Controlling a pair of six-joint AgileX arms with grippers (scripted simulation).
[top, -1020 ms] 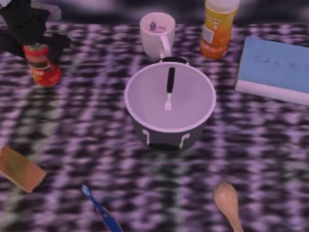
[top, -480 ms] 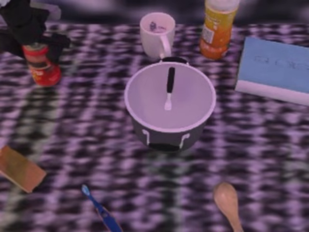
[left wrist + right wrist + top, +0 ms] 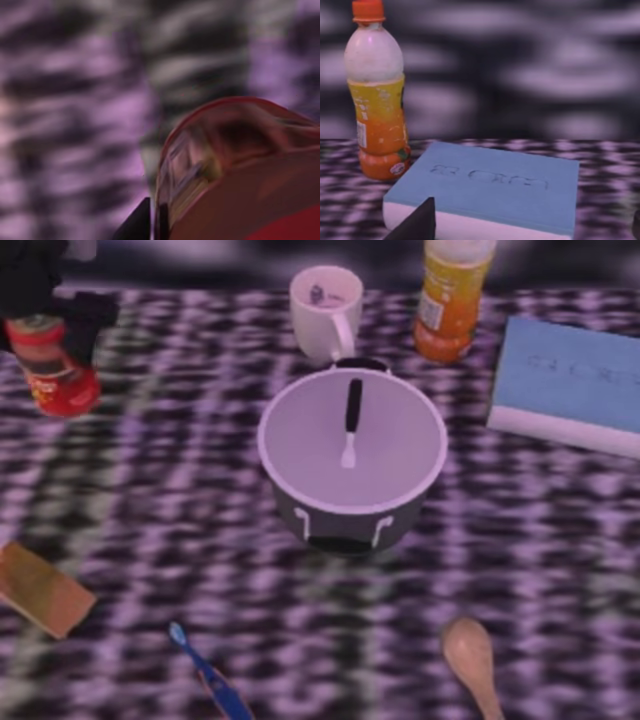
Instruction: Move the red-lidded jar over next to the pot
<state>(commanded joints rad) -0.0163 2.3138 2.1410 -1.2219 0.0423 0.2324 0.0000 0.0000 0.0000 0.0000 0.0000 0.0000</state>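
A: Left tool [image 3: 48, 302] is clamped on the red-lidded jar [image 3: 50, 365], gripping it high up near the lid, at the far left of the table. Jar looks tilted in the grip and clear of the table, though I can't be sure of the gap from above. The left wrist view shows little beyond the jar's side [image 3: 235, 170] close up

B: And the pot [image 3: 352, 455]?

A: Middle of the table, well apart from the jar, with a black-handled lid on it. I'd carry the jar steadily to the bare patch on the pot's left, staying clear of the white mug [image 3: 325, 308] behind, and set it down upright before letting go

B: Right arm?

A: Parked out of the top view; a finger can be made out in the right wrist view
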